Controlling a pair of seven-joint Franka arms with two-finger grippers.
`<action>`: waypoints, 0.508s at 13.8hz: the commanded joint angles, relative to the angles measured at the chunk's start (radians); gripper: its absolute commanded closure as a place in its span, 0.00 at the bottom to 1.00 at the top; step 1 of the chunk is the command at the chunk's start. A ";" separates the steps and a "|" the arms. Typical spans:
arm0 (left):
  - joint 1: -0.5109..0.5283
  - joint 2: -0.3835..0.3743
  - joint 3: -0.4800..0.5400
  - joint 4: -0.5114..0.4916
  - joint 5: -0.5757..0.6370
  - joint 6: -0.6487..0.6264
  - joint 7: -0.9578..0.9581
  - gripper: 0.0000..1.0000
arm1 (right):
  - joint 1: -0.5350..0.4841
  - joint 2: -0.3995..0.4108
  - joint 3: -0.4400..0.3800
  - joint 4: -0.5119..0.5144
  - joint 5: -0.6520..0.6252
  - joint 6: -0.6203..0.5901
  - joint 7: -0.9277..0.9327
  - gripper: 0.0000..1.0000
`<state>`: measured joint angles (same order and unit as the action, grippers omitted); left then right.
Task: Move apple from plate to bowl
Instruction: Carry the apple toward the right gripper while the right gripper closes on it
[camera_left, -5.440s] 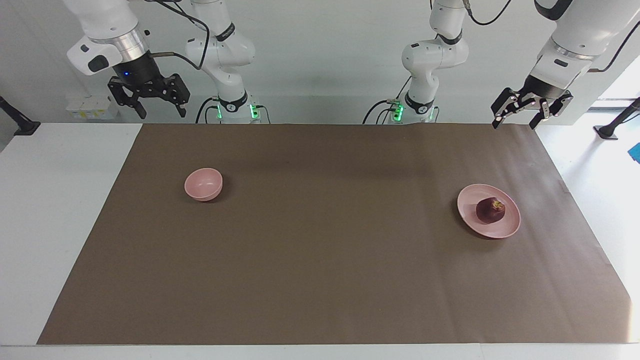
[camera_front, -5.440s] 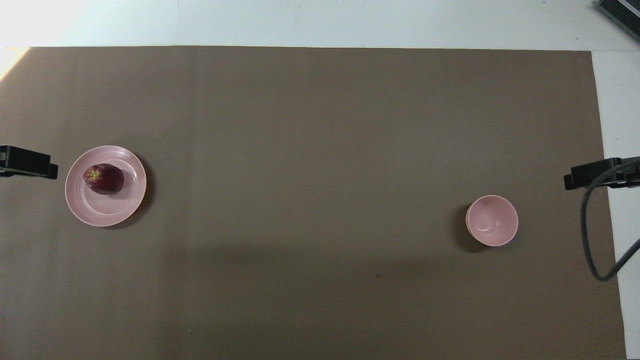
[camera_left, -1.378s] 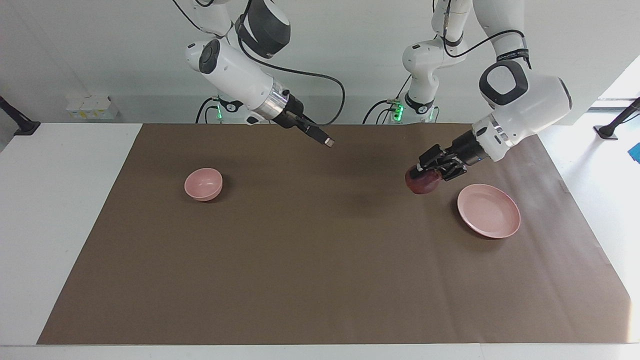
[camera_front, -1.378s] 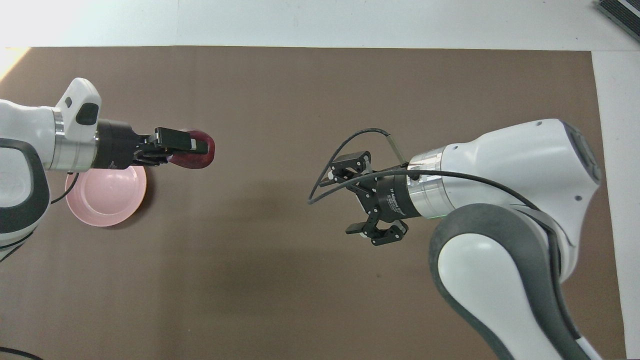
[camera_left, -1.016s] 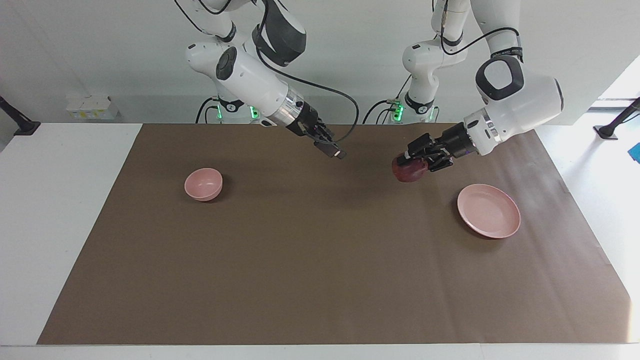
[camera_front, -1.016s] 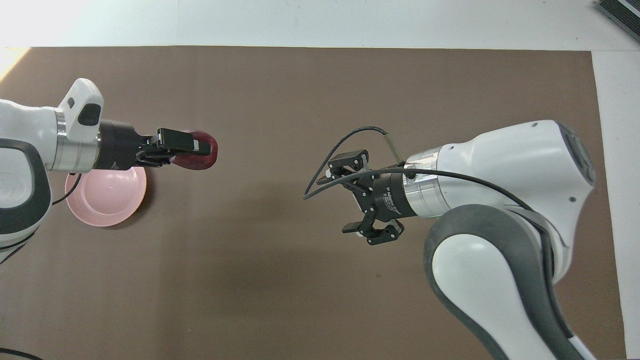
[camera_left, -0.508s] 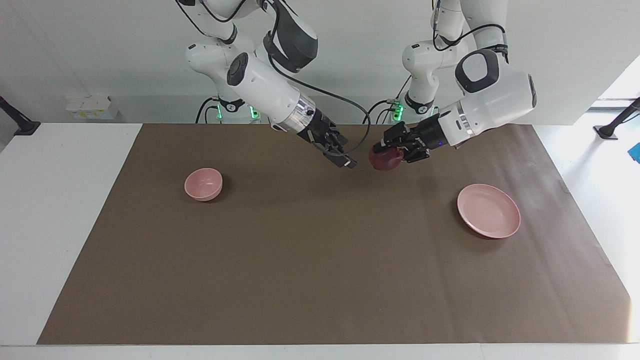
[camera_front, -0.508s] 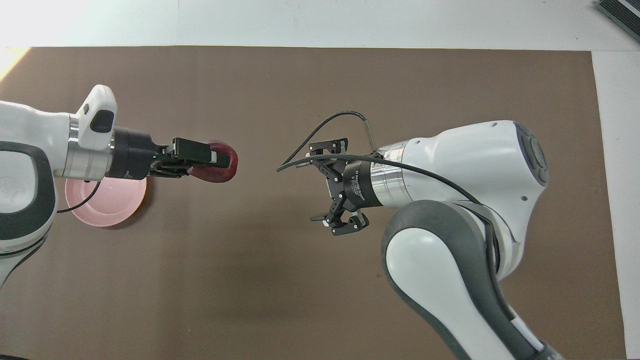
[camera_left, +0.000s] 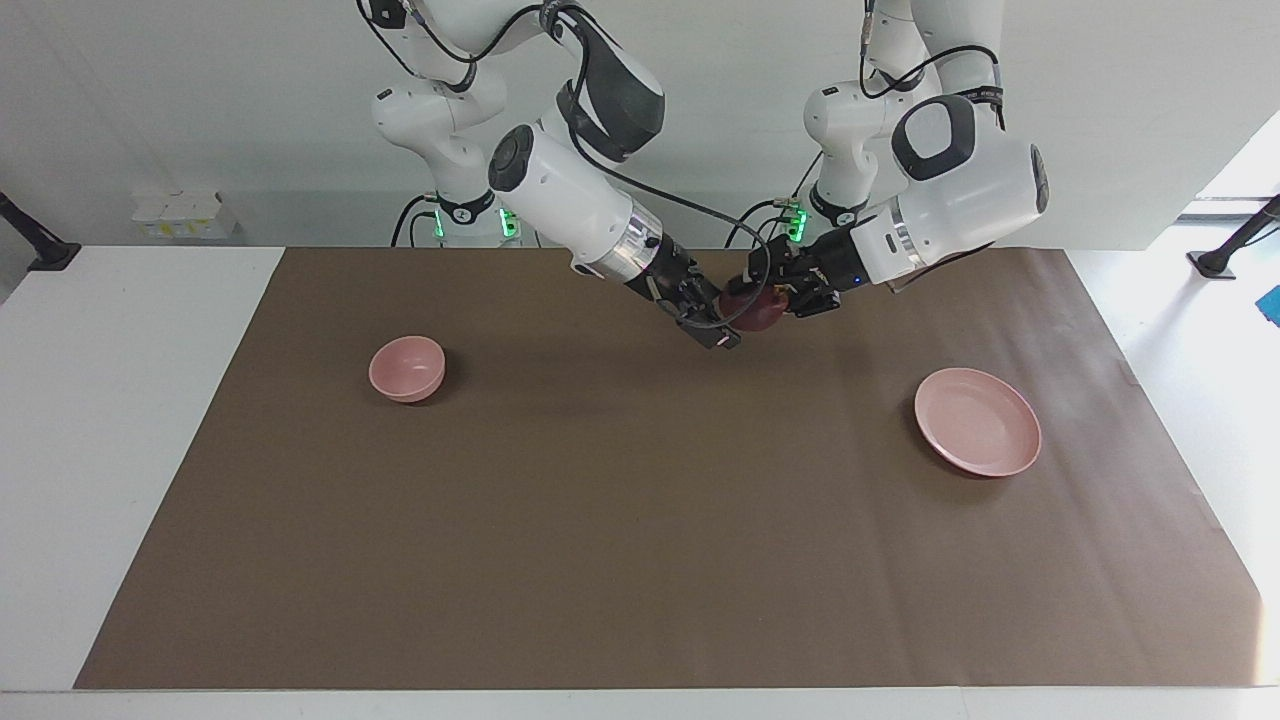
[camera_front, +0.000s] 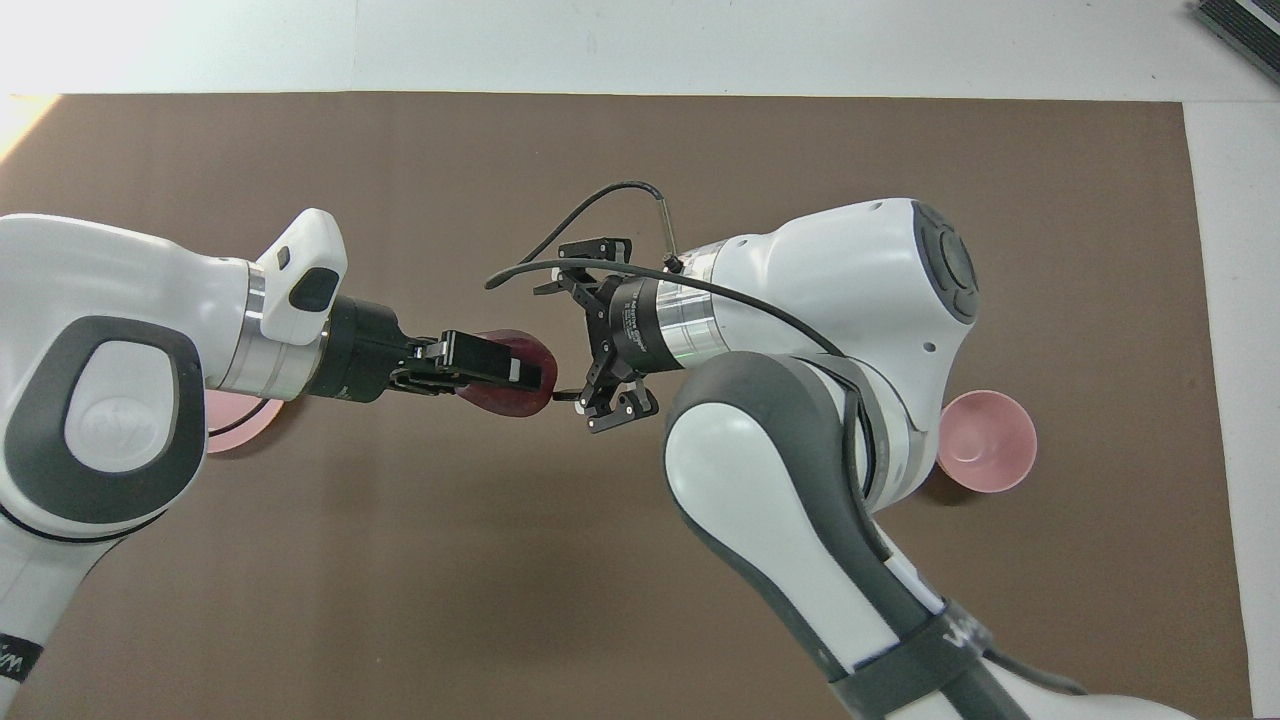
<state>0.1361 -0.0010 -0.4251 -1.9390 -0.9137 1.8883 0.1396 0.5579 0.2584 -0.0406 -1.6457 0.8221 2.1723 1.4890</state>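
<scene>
My left gripper (camera_left: 772, 297) is shut on the dark maroon apple (camera_left: 760, 314) and holds it in the air over the middle of the brown mat. In the overhead view the left gripper (camera_front: 525, 375) and the apple (camera_front: 520, 400) show mid-mat. My right gripper (camera_left: 716, 322) is open, its fingers right at the apple, one on each side; it also shows in the overhead view (camera_front: 562, 340). The pink plate (camera_left: 977, 420) lies empty toward the left arm's end; overhead only a sliver of the plate (camera_front: 225, 418) shows. The small pink bowl (camera_left: 407, 367) stands toward the right arm's end, and the bowl (camera_front: 990, 440) is partly covered overhead.
A brown mat (camera_left: 640, 550) covers most of the white table (camera_left: 100, 400). Small white boxes (camera_left: 185, 215) stand at the table's edge by the right arm's base.
The left gripper has carried the apple off the plate to mid-mat. The right gripper has come in, open, until its fingers flank the apple.
</scene>
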 joint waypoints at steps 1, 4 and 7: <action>-0.038 -0.034 0.009 -0.025 -0.060 0.047 0.005 1.00 | 0.011 0.015 0.005 0.004 0.015 -0.022 0.017 0.00; -0.053 -0.036 0.009 -0.026 -0.060 0.069 0.001 1.00 | 0.010 0.007 0.005 0.001 0.006 -0.098 0.010 0.00; -0.053 -0.036 0.008 -0.028 -0.060 0.068 0.001 1.00 | -0.006 0.007 0.004 0.001 0.005 -0.149 0.008 0.00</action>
<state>0.0926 -0.0059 -0.4289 -1.9420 -0.9474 1.9325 0.1389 0.5663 0.2634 -0.0411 -1.6487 0.8221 2.0657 1.4890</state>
